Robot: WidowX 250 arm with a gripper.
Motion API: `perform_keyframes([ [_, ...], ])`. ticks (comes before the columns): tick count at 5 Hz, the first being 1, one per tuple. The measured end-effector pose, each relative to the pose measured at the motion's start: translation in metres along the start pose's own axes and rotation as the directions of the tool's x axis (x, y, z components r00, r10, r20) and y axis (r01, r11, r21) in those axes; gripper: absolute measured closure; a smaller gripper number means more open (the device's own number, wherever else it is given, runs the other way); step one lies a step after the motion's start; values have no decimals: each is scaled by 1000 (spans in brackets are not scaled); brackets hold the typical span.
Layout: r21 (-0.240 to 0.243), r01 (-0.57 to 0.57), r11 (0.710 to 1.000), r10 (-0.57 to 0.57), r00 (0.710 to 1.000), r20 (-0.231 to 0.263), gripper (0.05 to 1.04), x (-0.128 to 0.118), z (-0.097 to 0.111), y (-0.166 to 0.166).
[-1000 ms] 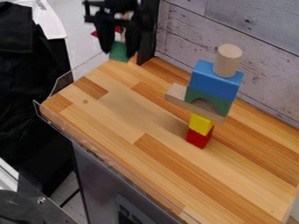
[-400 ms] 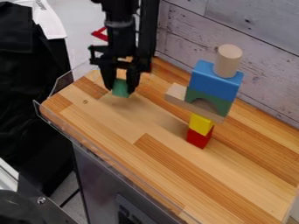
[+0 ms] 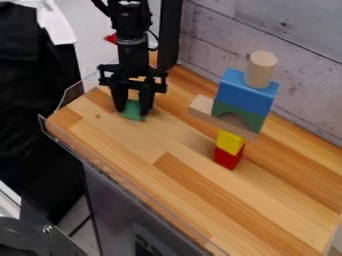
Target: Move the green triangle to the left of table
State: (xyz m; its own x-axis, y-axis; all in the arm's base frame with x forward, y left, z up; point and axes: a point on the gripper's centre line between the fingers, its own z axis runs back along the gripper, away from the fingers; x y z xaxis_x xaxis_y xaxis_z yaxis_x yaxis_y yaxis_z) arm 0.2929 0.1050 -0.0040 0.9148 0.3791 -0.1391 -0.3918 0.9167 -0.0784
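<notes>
Green triangle (image 3: pixel 132 109) between the fingers of the claw (image 3: pixel 133 111), left of the tower (image 3: pixel 246 96)

Well to the left of the tower, and a little farther up the view than its lowest blocks, the black claw points downward; its two fingers are closed in on the green triangle, one at either side, gripping it low between their tips; whether the triangle's underside touches the wooden tabletop (image 3: pixel 137 137) I cannot tell for certain.

The tower stands upright on the tabletop; it has a red block (image 3: pixel 228 158) at its foot, a yellow block (image 3: pixel 230 141) on that, and then a plain wooden plank (image 3: pixel 202 109) laid across, one end jutting out to the tower's left; a green arch (image 3: pixel 256 120) sits on the plank, a blue block (image 3: pixel 247 92) on the arch, and a plain wooden cylinder (image 3: pixel 261 69) upright on top.

Behind the tower runs a wall of pale, weathered boards (image 3: pixel 294 55); to the tower's upper left, just behind the arm, a dark post (image 3: pixel 171 35) rises beside that wall; farther left of the tower, beyond the tabletop's clear rim (image 3: pixel 72 93), hangs some black cloth (image 3: pixel 33 100), with white paper (image 3: pixel 57 25) by its upper part.
</notes>
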Motion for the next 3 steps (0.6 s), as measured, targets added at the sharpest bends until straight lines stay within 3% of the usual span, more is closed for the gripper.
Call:
perform_keyframes([
  [1, 4, -19, 1000, 19, 1000, 9, 477, 1, 0, 1],
  [2, 11, -35, 999, 35, 999, -8, 178, -1, 0, 2],
  [3, 5, -31, 1000, 31, 998, 59, 78, -1, 33, -5],
])
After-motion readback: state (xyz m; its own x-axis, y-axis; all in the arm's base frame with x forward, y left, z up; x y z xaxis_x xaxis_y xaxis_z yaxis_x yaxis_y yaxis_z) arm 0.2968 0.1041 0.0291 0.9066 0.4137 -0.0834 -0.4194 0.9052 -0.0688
